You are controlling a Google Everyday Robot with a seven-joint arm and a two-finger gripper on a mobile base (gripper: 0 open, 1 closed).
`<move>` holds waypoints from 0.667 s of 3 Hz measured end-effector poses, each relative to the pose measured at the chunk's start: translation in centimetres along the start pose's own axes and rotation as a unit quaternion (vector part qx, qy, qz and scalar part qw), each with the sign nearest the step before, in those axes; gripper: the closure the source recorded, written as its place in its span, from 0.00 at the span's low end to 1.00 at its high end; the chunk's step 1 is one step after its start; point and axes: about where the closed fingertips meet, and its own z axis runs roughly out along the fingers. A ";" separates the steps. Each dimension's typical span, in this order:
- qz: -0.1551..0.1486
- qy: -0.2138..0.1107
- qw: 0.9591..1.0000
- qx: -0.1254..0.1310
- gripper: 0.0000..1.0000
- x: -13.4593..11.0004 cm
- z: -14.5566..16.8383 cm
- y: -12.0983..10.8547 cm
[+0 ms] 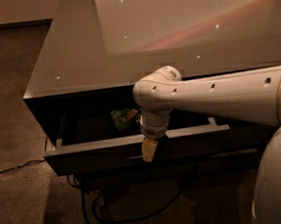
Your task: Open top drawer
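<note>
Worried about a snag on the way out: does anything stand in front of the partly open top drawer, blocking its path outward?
Nothing visible does. The pincer is at the centre of the top drawer front, by the pull. Ahead lies only bare floor, and the cables lie low on the floor, beneath the drawer's path.
</note>
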 end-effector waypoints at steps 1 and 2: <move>0.000 0.000 1.000 0.000 0.81 0.0 0.0 0.0; 0.000 0.000 1.000 0.000 0.58 0.0 0.0 0.0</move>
